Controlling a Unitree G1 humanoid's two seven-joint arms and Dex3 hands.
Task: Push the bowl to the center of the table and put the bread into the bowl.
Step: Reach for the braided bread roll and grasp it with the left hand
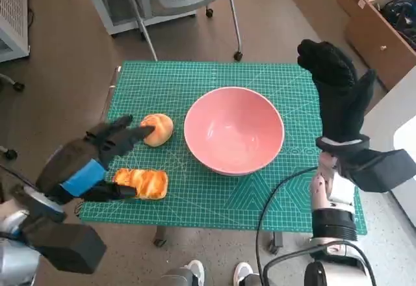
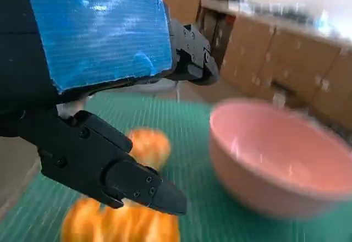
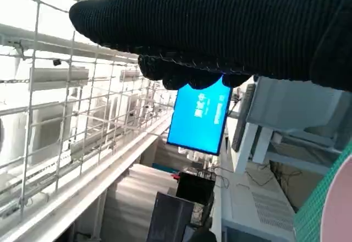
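A: Nearest you, on the mat's (image 1: 214, 201) front edge left of the bowl (image 1: 234, 136), you have the flat toasted bread (image 1: 142, 183). What's your left hand (image 1: 88, 162) doing there?

B: It hangs well above that bread, holding nothing. You can see its fingers (image 2: 104, 170) apart in the left wrist view: one dark finger above the flat bread, another reaching out higher toward the bowl. In the head view its fingertips end right at the round bun (image 1: 157, 129); they're above it, not touching it.

A: And the bun against the bowl?

B: Just left of the bowl's rim, near it with a thin strip of mat between. It lies a bit farther back than the flat bread.

A: The bowl itself?

B: Pink, upright, nothing in it, sitting about mid-mat, slightly right of middle.

A: Your right hand (image 1: 335, 88)?

B: Right of the bowl, raised at the mat's right edge, glove standing upright and not touching the bowl. It holds nothing; its fingers look held together and mostly straight.

A: Beyond the bowl?

B: A chair (image 1: 185, 0) stands behind the mat's far edge.
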